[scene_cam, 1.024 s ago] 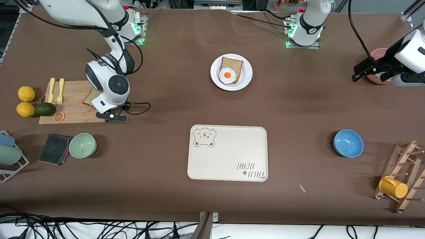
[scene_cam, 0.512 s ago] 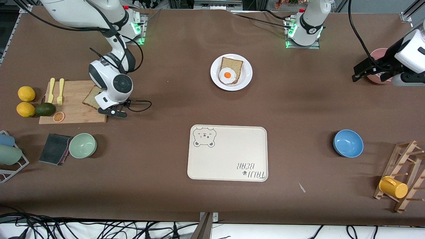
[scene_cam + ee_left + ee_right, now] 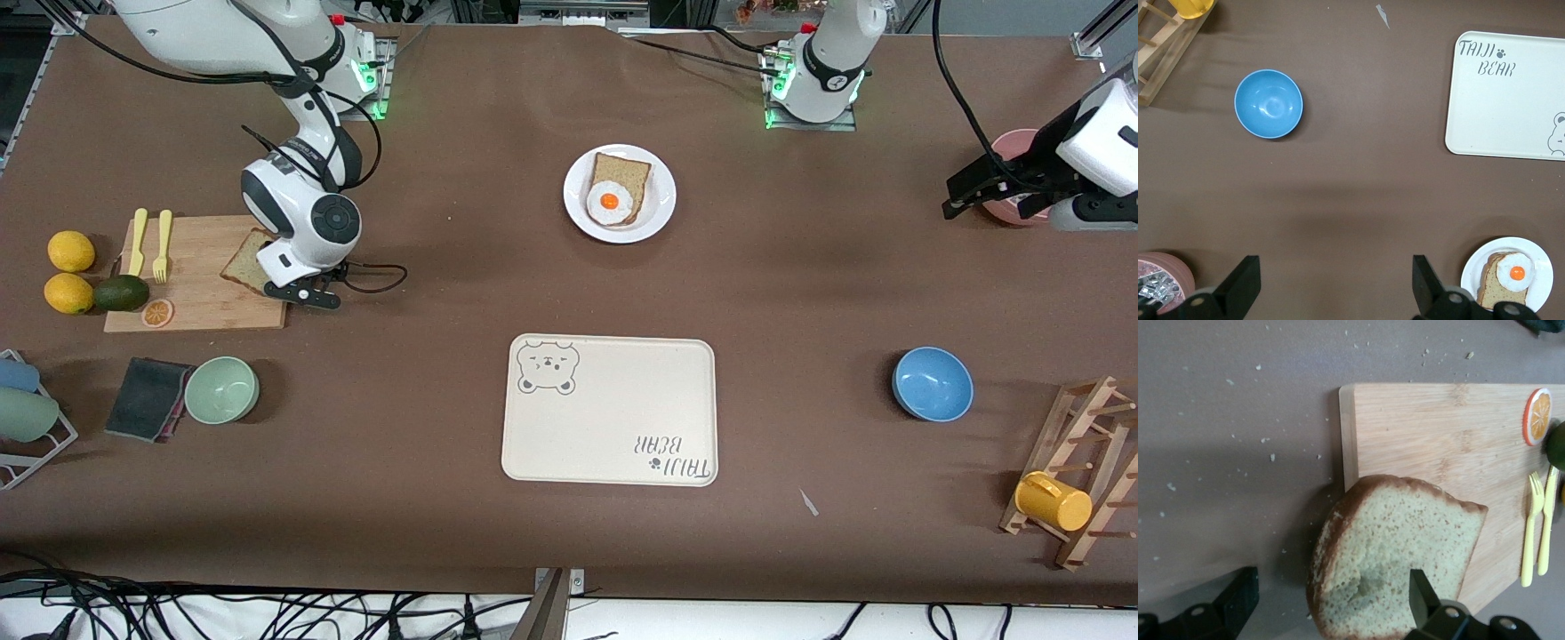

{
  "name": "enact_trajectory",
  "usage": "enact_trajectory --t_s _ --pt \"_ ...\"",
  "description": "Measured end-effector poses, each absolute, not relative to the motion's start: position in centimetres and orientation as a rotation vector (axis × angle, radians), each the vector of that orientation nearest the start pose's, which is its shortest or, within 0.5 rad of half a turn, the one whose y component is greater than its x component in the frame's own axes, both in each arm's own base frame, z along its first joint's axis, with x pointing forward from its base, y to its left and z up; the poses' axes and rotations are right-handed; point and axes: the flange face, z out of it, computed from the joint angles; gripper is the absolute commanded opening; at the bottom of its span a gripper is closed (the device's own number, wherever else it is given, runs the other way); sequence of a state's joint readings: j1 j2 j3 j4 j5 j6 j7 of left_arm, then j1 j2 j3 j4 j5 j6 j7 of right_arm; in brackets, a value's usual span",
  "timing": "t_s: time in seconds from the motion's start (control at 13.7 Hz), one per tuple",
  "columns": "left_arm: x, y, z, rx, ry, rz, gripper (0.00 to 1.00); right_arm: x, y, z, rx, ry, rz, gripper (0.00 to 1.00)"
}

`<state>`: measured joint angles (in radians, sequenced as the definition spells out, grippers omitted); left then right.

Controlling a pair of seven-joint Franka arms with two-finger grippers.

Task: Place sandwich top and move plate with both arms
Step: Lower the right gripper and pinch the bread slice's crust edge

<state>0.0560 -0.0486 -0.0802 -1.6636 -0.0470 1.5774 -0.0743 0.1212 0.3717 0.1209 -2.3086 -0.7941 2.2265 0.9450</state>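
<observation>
The sandwich top (image 3: 242, 265) (image 3: 1398, 547) lies flat on a wooden cutting board (image 3: 191, 293) (image 3: 1438, 427), overhanging the board's edge toward the table's middle. My right gripper (image 3: 302, 295) (image 3: 1331, 603) hangs open just above that slice. One of its fingers (image 3: 1425, 597) is over the bread, the other over bare tablecloth. The white plate (image 3: 658, 209) (image 3: 1538, 257) carries a narrower bread slice topped with a fried egg (image 3: 610, 202). My left gripper (image 3: 969, 191) (image 3: 1335, 287) waits open in the air by a pink bowl (image 3: 1013, 147), holding nothing.
A cream bear tray (image 3: 613, 418) lies nearer the front camera than the plate. A blue bowl (image 3: 932, 384) and a wooden rack with a yellow mug (image 3: 1053, 502) are at the left arm's end. Two lemons, an avocado (image 3: 120, 292), a fork, a knife, a green bowl (image 3: 221, 389) and a dark cloth are around the board.
My right hand has shifted slightly toward the robots' side and the table's middle, uncovering more of the slice in the front view. The left arm has stayed still.
</observation>
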Motion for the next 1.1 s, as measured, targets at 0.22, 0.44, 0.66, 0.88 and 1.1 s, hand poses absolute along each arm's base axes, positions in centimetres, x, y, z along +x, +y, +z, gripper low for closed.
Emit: enact_trajectory --t_s 0.22,0.44,0.66,0.88,1.1 --pt "53.8 -1.9 60.8 -3.181 -0.082 0.063 1.00 46.6 9.6 15.9 2.519 -0.074 -0.093 0.99" --pt "53.8 -1.9 60.8 -3.181 -0.082 0.063 1.00 46.2 9.0 15.8 2.470 -0.079 -0.098 0.99" --pt "53.8 -1.9 60.8 -3.181 -0.082 0.063 1.00 46.1 8.5 16.7 2.418 -0.087 -0.110 0.99" --pt "53.8 -1.9 60.8 -3.181 -0.082 0.064 1.00 46.2 8.7 17.2 2.413 -0.085 -0.103 0.98" --pt "53.8 -1.9 60.8 -3.181 -0.082 0.064 1.00 46.1 8.9 17.0 2.423 -0.078 -0.100 0.92"
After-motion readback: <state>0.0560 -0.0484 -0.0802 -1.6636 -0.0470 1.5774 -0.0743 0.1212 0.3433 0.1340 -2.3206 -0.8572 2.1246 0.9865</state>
